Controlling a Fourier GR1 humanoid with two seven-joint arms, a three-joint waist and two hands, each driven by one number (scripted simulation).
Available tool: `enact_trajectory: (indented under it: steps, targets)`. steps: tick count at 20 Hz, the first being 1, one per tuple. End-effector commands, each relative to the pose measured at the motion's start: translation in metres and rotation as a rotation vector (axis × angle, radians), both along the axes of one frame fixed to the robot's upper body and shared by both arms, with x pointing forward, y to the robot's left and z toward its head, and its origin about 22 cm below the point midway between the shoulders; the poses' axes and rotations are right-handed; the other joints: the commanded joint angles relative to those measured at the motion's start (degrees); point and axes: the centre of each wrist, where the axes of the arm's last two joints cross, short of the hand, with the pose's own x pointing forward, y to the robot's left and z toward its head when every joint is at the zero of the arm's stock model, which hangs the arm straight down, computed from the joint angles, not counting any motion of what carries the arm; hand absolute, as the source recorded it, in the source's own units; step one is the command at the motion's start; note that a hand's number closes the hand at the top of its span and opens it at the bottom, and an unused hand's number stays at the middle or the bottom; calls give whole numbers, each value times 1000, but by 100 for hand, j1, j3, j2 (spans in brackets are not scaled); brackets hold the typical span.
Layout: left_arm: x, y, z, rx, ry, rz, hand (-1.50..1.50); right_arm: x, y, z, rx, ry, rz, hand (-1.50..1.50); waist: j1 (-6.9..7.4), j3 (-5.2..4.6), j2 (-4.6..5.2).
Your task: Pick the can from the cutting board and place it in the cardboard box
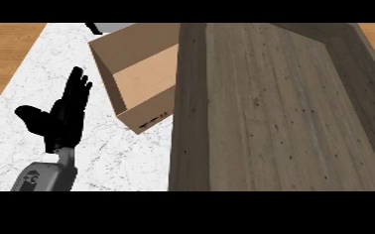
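A big grey-brown wooden board (pixel 271 109) fills the right half of the head view, from top to bottom, and hides whatever is behind it. No can shows anywhere. The open cardboard box (pixel 147 116) lies on the white marble counter (pixel 124 153) just left of the board; its right part is hidden behind the board's edge, and what I see of its inside holds nothing. My left hand (pixel 62 114) is at the left, open with fingers straight and thumb spread, apart from the box. My right hand does not show.
A small dark and grey object (pixel 99 27) peeks out behind the box's far corner. The counter's left edge runs diagonally, with brown wood floor (pixel 18 44) beyond it.
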Motion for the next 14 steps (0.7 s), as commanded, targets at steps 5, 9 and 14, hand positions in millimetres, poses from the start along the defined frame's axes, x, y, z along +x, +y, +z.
enact_trajectory:
  steps: [5, 9, 14]
  targets:
    - [-25, 85, -5, 446, 103, 117, 0, -7, -118, 50, 51, -286, -135, -150, -285, 71, 40]
    - [-30, 93, -16, 461, 168, 112, 0, -6, -141, 97, -656, -379, 114, -150, -304, 45, 59]
    - [-27, 107, -10, 504, 160, 105, 0, -65, -195, 2, -163, -496, -117, -150, -226, 82, 113]
